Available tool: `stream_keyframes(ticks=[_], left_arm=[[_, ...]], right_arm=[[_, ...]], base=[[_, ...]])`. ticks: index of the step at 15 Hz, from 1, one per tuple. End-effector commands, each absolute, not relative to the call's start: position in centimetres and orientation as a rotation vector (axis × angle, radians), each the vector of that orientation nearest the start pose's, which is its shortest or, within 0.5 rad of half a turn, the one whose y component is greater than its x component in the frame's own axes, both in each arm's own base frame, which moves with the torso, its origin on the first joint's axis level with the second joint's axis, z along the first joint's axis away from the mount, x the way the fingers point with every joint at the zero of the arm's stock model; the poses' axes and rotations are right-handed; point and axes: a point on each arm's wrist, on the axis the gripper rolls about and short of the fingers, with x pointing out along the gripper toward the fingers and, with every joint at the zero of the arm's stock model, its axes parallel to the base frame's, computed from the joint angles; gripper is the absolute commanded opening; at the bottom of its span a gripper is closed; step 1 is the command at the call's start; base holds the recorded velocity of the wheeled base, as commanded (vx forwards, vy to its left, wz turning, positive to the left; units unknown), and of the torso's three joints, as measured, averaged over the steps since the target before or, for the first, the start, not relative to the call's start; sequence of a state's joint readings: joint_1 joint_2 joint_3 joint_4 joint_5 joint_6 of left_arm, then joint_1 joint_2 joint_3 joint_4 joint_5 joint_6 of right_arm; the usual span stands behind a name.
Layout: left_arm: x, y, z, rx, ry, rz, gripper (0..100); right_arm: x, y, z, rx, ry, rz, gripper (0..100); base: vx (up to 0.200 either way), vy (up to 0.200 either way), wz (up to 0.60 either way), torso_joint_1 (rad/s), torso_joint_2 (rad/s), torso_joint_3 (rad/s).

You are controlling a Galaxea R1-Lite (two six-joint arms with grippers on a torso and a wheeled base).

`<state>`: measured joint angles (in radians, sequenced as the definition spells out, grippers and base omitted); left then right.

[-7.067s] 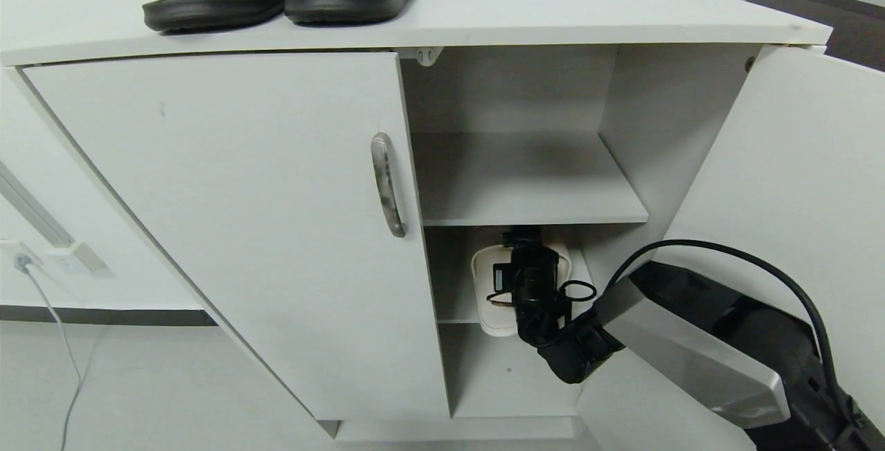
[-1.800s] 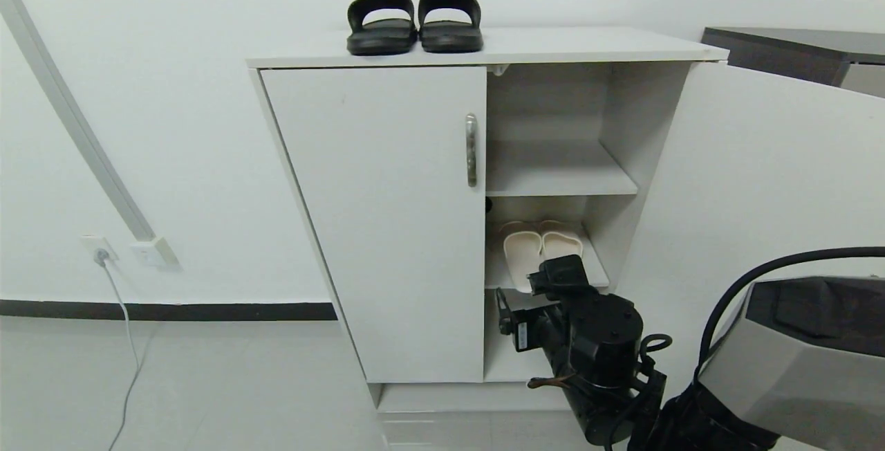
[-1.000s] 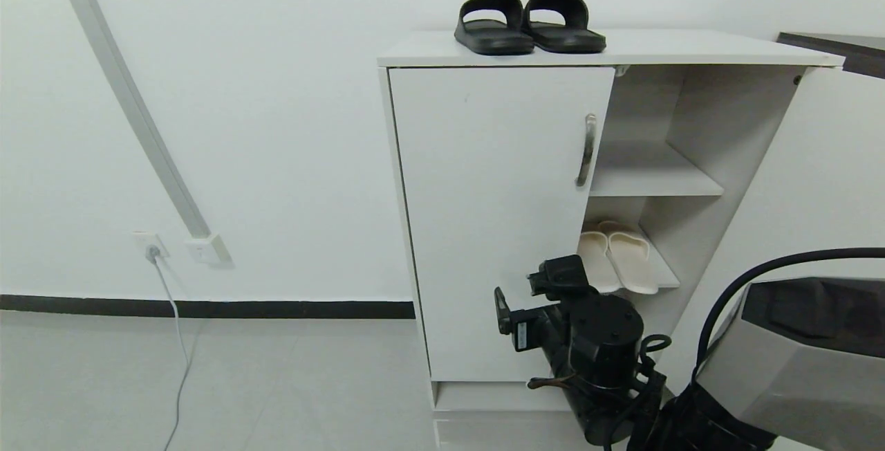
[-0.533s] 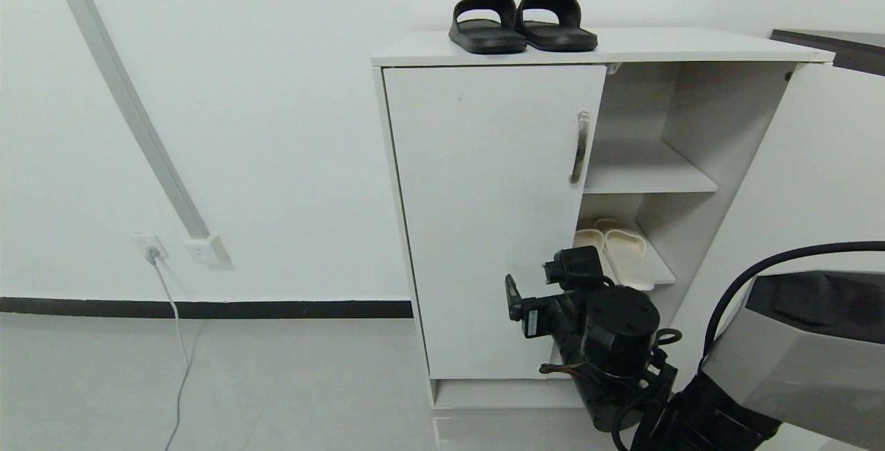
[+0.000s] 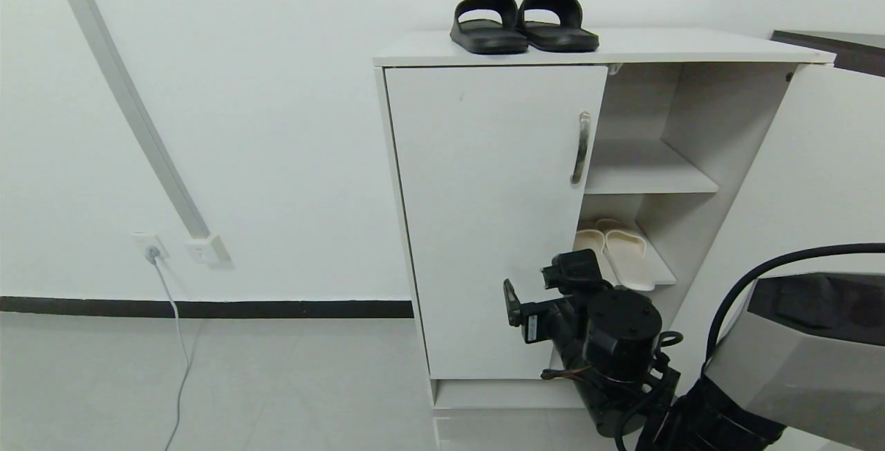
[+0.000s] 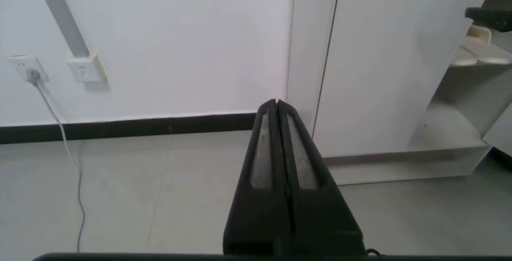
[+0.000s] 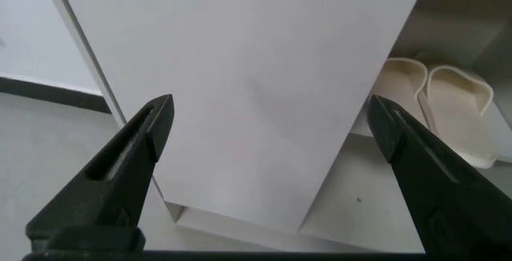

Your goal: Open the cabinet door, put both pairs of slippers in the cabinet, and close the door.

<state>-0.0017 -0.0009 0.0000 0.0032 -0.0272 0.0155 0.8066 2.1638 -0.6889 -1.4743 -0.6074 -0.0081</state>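
A pair of black slippers (image 5: 524, 22) rests on top of the white cabinet (image 5: 691, 46). Its right door (image 5: 795, 181) hangs wide open, while the left door (image 5: 491, 216) with the metal handle (image 5: 581, 146) is closed. A white pair of slippers (image 5: 619, 250) (image 7: 448, 105) lies on the middle shelf inside. My right gripper (image 5: 536, 292) (image 7: 272, 117) is open and empty, low in front of the closed left door, just outside the opening. My left gripper (image 6: 276, 113) is shut on nothing, low over the floor, left of the cabinet.
A wall socket with a plugged cable (image 5: 152, 254) and a grey conduit strip (image 5: 124, 98) are on the wall to the left. A dark desk edge (image 5: 830, 46) shows at far right. Bare grey floor (image 5: 242, 382) stretches left of the cabinet.
My right gripper has let go of the white slippers on the middle shelf and drawn back out of the cabinet. The camera backed away and shifted left. Over the last half second almost nothing moved.
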Motion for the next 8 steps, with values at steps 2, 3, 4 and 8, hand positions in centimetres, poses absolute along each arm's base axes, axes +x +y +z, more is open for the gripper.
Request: stream_keyframes(ticks=[2,3,4,8], left_arm=[[-2.28,-0.06,7.52,0.015,0.003,-0.029,0],[-2.28,-0.06,7.52,0.015,0.003,-0.029,0],[-2.28,-0.06,7.52,0.015,0.003,-0.029,0],[-2.28,-0.06,7.52,0.015,0.003,-0.029,0]], right_arm=[[25.74,24.93,8.11,-0.012,0.003,0.198,100],[25.76,24.95,8.0,-0.014,0.005,0.198,100],[25.78,24.98,7.93,-0.017,0.008,0.198,100],[25.77,24.96,7.9,-0.032,0.008,0.198,100]], base=[[0.0,0.0,0.0,0.0,0.0,0.0],[0.0,0.0,0.0,0.0,0.0,0.0],[0.0,0.0,0.0,0.0,0.0,0.0],[0.0,0.0,0.0,0.01,-0.19,-0.186]])
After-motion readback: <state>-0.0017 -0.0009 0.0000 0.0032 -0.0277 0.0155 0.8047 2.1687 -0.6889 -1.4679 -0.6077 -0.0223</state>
